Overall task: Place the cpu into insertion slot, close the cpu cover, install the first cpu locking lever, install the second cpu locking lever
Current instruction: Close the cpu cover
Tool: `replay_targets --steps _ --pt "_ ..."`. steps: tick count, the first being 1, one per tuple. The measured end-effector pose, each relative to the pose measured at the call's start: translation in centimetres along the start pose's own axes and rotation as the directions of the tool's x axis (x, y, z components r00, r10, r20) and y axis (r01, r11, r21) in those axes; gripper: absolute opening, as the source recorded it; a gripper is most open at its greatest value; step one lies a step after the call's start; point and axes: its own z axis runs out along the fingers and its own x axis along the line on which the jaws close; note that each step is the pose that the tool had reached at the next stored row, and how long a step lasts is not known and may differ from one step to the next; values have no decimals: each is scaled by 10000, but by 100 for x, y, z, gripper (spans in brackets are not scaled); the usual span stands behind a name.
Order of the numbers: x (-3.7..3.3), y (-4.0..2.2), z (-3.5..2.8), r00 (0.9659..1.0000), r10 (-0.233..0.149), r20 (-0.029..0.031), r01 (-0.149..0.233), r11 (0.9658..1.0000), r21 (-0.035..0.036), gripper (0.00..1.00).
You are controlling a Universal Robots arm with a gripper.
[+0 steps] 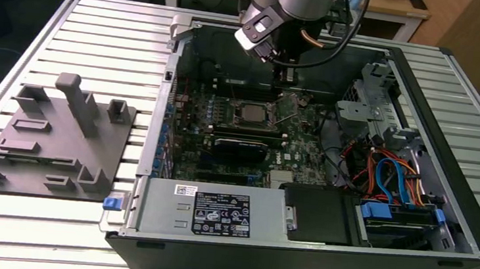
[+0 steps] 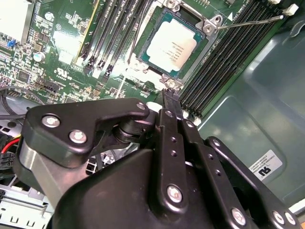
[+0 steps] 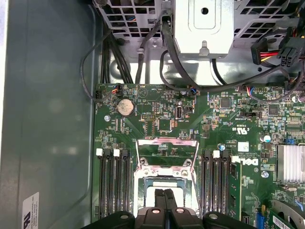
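**Gripper** (image 1: pixel 286 76): fingers (image 2: pixel 167 119) are clenched tight together w/ nothing btwn them. The tips hang just off one edge of the insertion slot (image 2: pixel 148 71), close over the motherboard (image 1: pixel 295 156). Contact w/ the board cannot be told.

**Cpu** (image 2: pixel 171 44): seated flat in the insertion slot, pale metal top up, green border visible all round. The slot sits mid-motherboard, toward the case (image 1: pixel 444 213) edge under the arm.

**Cpu cover** (image 3: pixel 167 141): in the first wrist view it is raised off the slot, at the slot edge opposite the fingers. Green board shows thru its window. It is not over the cpu.

**Locking lever** (image 2: pixel 252 20): a thin wire running out from a slot corner across the memory slots (image 2: pixel 224 62).

**Surroundings:** the case lies open on the slatted table (image 1: pixel 100 28). A grey fixture plate (image 1: pixel 55 136) lies near the table edge at the exterior view's left. The power supply (image 1: pixel 214 214) sits at the case edge opposite the arm.
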Motion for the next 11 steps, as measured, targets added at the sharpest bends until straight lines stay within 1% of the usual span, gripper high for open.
replay_targets --steps 11 --pt "0 18 1 10000 0 -1 0 10000 0 11"
